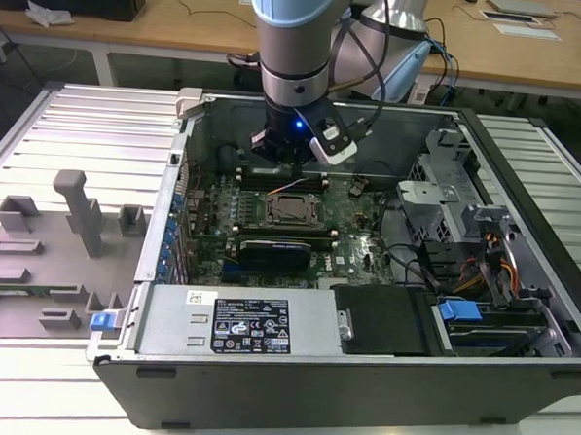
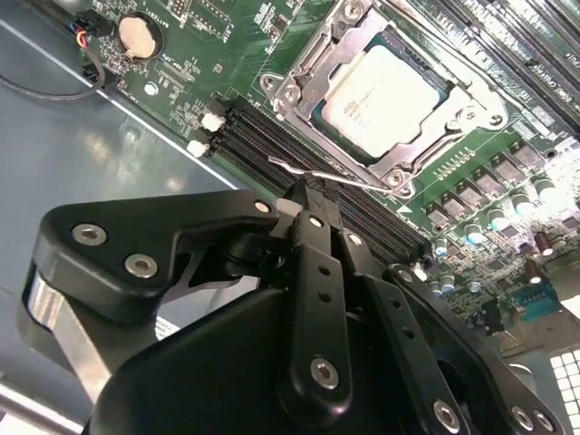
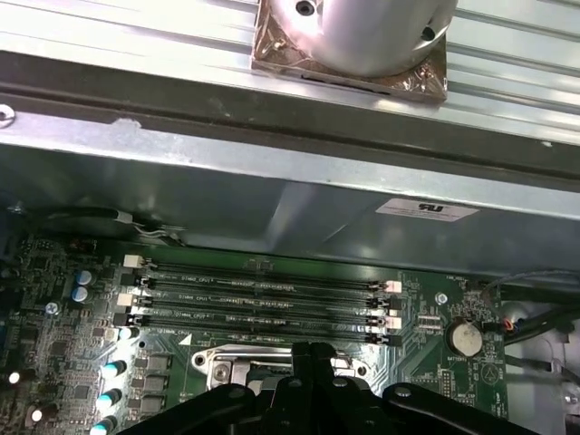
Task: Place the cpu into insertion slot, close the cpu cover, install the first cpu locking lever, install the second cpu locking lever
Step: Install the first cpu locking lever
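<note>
One pale silver-grey square cpu [image 2: 385,95] is sitting flat in the dark-framed insertion slot [image 2: 347,143] on the green circuit board [image 2: 272,36]. Thin shiny metal cpu cover [image 2: 471,116] is lying shut around it, the chip's top showing through the cut-out. Matte black pincer [image 2: 304,192] is hanging with fingers pressed together, tips right at a thin wire locking lever [image 2: 344,178] slanting up away from the socket's edge; I cannot tell if it is pinching it. Long black memory slots [image 3: 263,299] are lying beside the socket. The open computer case [image 1: 361,367] is resting on a ribbed metal tabletop [image 1: 81,129].
</note>
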Available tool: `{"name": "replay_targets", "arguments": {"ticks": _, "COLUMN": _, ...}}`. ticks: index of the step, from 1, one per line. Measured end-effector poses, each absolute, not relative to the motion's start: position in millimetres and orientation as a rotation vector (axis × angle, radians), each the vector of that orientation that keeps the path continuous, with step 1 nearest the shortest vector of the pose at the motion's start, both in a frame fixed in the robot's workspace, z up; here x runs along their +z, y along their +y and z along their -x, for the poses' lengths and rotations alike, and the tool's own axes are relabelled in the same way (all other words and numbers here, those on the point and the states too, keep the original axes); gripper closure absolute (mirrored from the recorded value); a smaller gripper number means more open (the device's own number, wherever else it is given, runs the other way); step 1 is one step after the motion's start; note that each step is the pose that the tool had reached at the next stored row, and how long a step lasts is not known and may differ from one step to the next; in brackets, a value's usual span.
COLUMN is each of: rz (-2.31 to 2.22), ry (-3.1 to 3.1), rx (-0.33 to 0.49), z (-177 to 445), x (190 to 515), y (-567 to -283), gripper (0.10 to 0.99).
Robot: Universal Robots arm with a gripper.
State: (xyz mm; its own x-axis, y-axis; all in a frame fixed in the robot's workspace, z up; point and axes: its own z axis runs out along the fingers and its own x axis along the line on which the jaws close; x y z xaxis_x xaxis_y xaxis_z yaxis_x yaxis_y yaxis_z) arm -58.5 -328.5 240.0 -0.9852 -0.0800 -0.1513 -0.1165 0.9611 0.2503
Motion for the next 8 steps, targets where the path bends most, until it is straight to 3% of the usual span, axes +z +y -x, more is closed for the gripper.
{"name": "replay_targets", "arguments": {"ticks": 8, "rz": 0.112, "ry": 2.971, "rx": 0.389, "z": 59.0, "x": 231.6, "y": -324.0, "gripper": 0.980}}
